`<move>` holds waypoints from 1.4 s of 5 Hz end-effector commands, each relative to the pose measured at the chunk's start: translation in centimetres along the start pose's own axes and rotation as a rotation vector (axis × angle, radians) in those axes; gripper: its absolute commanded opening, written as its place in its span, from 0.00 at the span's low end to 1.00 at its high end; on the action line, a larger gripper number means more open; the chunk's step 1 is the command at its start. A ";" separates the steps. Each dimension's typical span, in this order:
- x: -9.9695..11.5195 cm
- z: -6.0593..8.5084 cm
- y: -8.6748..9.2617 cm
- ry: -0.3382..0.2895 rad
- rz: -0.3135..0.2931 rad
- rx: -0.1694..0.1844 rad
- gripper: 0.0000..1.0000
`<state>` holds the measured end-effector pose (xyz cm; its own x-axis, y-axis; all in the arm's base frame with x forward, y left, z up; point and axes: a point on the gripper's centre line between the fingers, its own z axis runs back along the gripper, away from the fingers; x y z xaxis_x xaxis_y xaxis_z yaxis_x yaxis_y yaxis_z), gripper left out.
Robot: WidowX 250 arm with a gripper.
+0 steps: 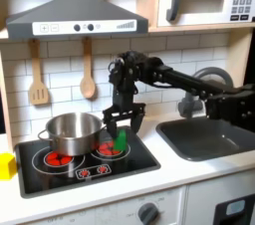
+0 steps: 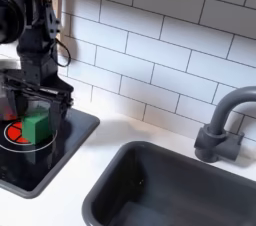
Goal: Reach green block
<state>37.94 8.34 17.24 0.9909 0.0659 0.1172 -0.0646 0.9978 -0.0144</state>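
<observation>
The black robot arm's gripper (image 1: 122,121) hangs over the black toy stovetop (image 1: 85,159), its fingers (image 2: 60,105) spread open and pointing down. The small bright green rectangular block (image 1: 121,141) sits on the burner at the first exterior view's right, directly beneath the gripper. In the second exterior view the green block (image 2: 37,128) stands on the red ring of the burner, with the open fingers just above it and to either side — whether they touch it cannot be told, and nothing is held.

Beside the block, toward the first exterior view's left, a shiny steel pot (image 1: 68,132) stands on the other burner. A small yellow block (image 1: 7,165) lies on the white kitchen counter (image 1: 189,174) at the far left edge of the first exterior view, well apart from the green one. To the first exterior view's right is a dark grey sink (image 1: 211,137) with a grey curved faucet (image 2: 222,125) — both also seen in the second exterior view. A wooden spatula (image 1: 38,80) and a wooden spoon (image 1: 88,75) hang on the white tiled wall.
</observation>
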 end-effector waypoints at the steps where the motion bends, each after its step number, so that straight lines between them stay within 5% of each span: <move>1: 0.5 -1.0 0.3 0.010 -0.005 0.003 1.00; 2: 0.3 -2.6 0.5 0.047 0.006 -0.001 1.00; 5: 0.7 -4.2 0.6 0.077 0.000 0.001 1.00; 7: 1.0 -3.8 0.5 0.052 -0.013 0.004 1.00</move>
<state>39.31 8.93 13.60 0.9966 0.0507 0.0657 -0.0502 0.9987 -0.0095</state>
